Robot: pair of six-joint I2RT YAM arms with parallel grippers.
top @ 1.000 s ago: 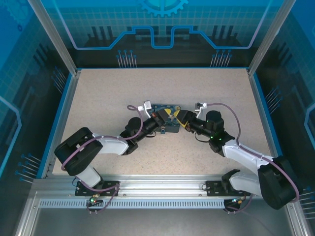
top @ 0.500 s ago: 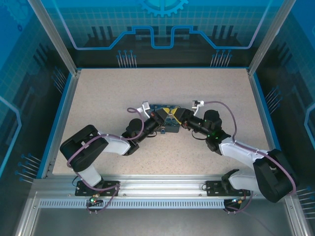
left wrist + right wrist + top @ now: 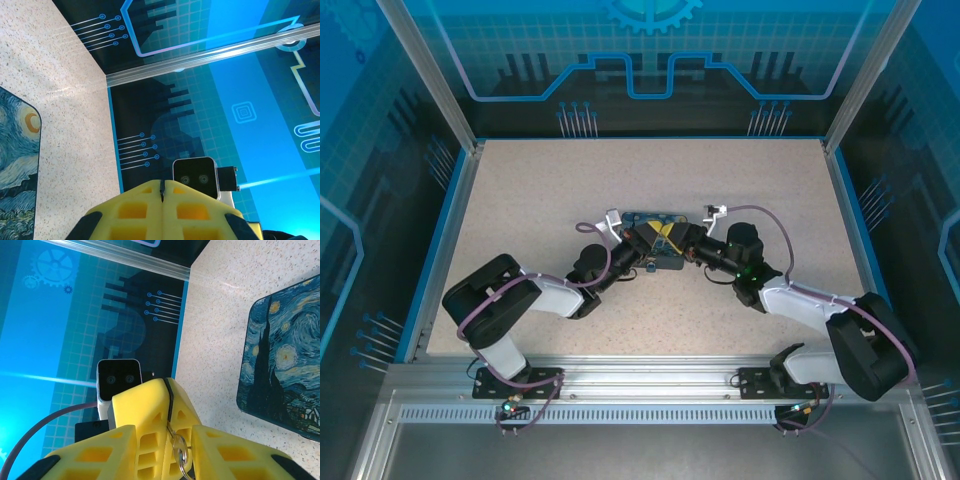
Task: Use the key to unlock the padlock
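The unlocking is looking barely begun. The padlock [image 3: 285, 365] is lying flat and face up on the speckled table [image 3: 540, 200], beneath the two claws where they meet. Nothing is sitting in the padlock, and neither its keyhole nor its shackle is showing, so seating the key, turning it and freeing the shackle all appear to be left to do. The key [image 3: 180, 455] is showing as a small silvery ring hanging off the table in the narrow gap between the right claw's yellow fingers. It is also lying right at the seam of the left claw's tips, which are pressing flat together with no gap. The right claw's fingers are standing slightly apart around the ring, and it cannot be told whether they are pinching it or whether the left claw is carrying it, since the blade is hidden. In the overhead view both arms are reaching forward and inward with elbows bent outward. The two claws are meeting tip to tip high over the padlock, each wrist camera facing the other.
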